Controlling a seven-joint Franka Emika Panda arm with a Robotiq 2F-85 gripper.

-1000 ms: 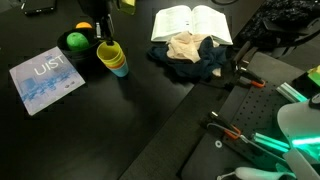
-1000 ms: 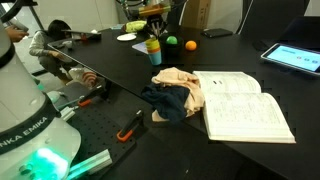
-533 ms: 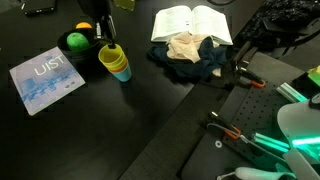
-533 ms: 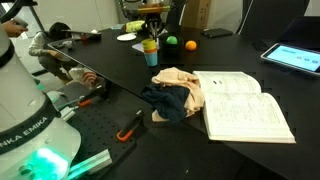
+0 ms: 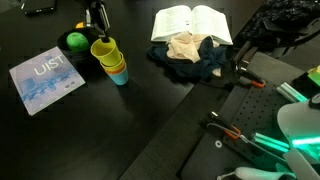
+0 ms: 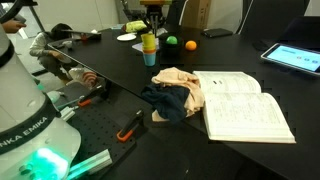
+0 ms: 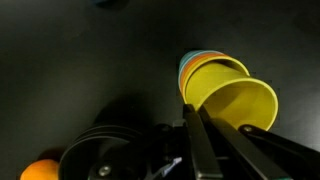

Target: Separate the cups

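The cups stand as a nested stack on the black table in both exterior views (image 5: 117, 70) (image 6: 148, 50). My gripper (image 5: 97, 22) comes down from above and is shut on the rim of the top yellow cup (image 5: 103, 50), which is tilted and raised partly out of the stack. In the wrist view my gripper's fingers (image 7: 200, 128) pinch the near rim of the yellow cup (image 7: 238, 102). Behind it show an orange cup rim (image 7: 213, 66) and a light blue rim (image 7: 193, 57). The rim of the second yellow cup shows too.
A black bowl (image 7: 98, 156) with a green ball (image 5: 75, 41) in it sits right beside the cups, and an orange ball lies just outside the bowl. A blue booklet (image 5: 45, 78) lies near them. A cloth pile (image 5: 190, 55) and an open book (image 5: 190, 22) lie farther along the table.
The top yellow cup has risen and tilted out of the stack with my gripper holding it. The lower cups stay on the table.
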